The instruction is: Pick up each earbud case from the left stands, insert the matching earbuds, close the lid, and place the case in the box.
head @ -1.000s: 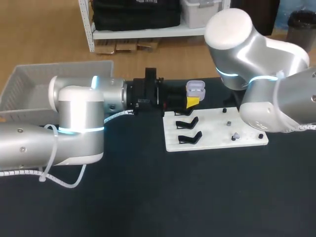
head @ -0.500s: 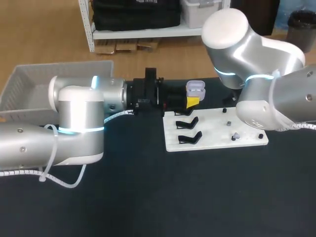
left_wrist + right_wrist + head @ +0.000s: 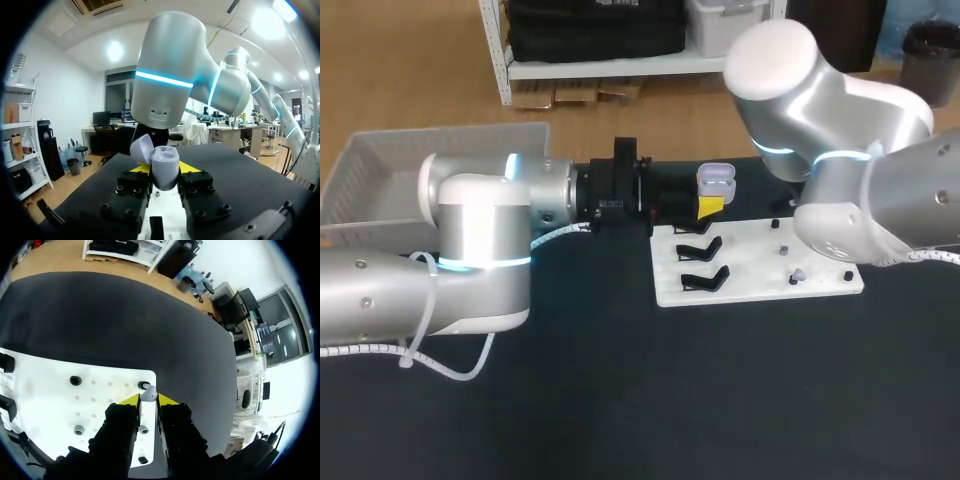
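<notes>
Clamping the lavender earbud case (image 3: 166, 162) from two sides with the left gripper (image 3: 165, 170), with the jaws standing only as wide as the case body. Holding this case upright in the air, with its lid (image 3: 142, 148) hanging open and leaning away to one side. Seen from the head view, carrying the same case (image 3: 716, 180) just above the far left corner of the white board (image 3: 760, 262), close beside the black stands (image 3: 702, 262), at the end of the left arm (image 3: 480, 220) that is stretching across the dark table (image 3: 620, 400) from the left side. Pinching a small lavender earbud (image 3: 148, 393) in the right gripper (image 3: 149, 400), with the jaws nearly together and both yellow tips touching the earbud. Not yet lifting this earbud from one corner of the board (image 3: 45, 390), still at its black peg (image 3: 143, 385) and well apart from the other peg (image 3: 75, 380). Hiding the right gripper in the head view behind the bulky right arm (image 3: 840, 130), which is coming in from the right and bending over the board's far right part. Standing near the left arm, at the table's far left, being the pale mesh box (image 3: 360, 170).
</notes>
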